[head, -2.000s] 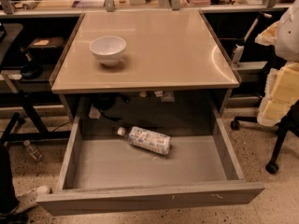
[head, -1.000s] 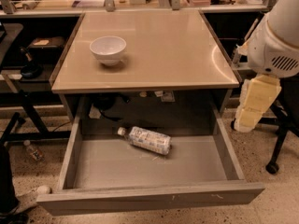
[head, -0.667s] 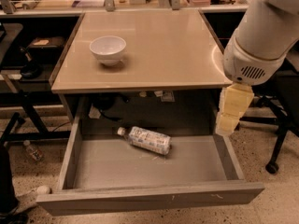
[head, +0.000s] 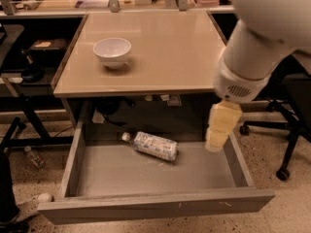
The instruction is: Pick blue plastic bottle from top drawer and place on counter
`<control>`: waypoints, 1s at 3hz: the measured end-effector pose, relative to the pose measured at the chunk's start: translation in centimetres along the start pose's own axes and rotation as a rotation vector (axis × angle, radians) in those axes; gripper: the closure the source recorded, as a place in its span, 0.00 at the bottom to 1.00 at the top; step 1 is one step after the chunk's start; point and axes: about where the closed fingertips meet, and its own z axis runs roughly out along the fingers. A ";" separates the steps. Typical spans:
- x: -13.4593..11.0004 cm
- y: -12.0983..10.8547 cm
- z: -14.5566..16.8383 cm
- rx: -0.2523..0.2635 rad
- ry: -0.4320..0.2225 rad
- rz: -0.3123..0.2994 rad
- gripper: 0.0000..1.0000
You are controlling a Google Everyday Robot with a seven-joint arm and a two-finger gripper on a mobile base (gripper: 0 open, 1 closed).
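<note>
One bottle (head: 154, 145) lay on its side in the open drawer (head: 146, 205), reachable from above; your gripper (head: 215, 143) hung right of it, its opening impossible to tell.

Cream hand (head: 215, 141) ending bulky white arm (head: 260, 30)

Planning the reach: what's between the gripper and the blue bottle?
Camera view: only bare floor of the top drawer lies between the gripper, hanging over the drawer's right side, and the blue plastic bottle lying toward the back.
</note>
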 end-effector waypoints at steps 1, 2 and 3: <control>-3.0 0.6 4.8 -0.048 0.004 0.050 0.00; -5.0 0.6 9.2 -0.094 0.025 0.100 0.00; -6.6 0.7 12.6 -0.140 0.029 0.132 0.00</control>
